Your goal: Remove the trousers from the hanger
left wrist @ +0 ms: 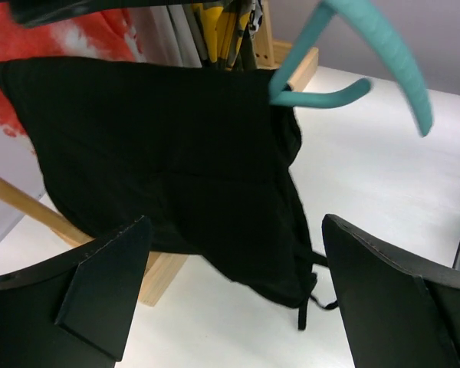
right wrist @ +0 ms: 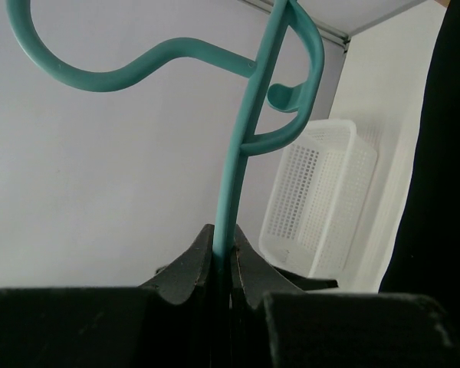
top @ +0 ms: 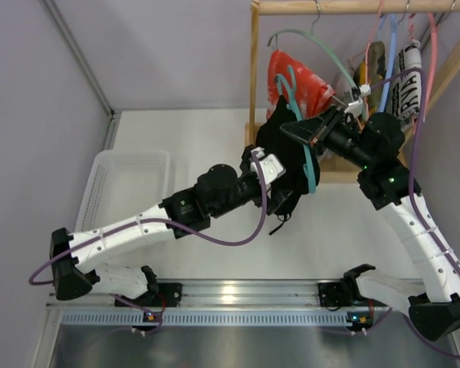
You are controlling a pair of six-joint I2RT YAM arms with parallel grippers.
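Observation:
Black trousers (top: 280, 142) hang folded over a teal hanger (top: 310, 165), held off the rail above the table. My right gripper (top: 313, 132) is shut on the hanger's thin bar; in the right wrist view the bar (right wrist: 241, 153) runs up from between the closed jaws (right wrist: 224, 257), with the trousers (right wrist: 445, 153) at the right edge. My left gripper (top: 286, 192) is open, just in front of the trousers' lower part. In the left wrist view the trousers (left wrist: 169, 153) hang beyond the wide-apart fingers (left wrist: 100, 284), untouched, a drawstring dangling, the hanger (left wrist: 383, 54) at upper right.
A wooden clothes rack (top: 254, 69) stands at the back right with a red garment (top: 299, 80) and several other hangers. Its wooden base (left wrist: 157, 272) lies under the trousers. A white basket (top: 126, 188) sits at the left; it also shows in the right wrist view (right wrist: 322, 199).

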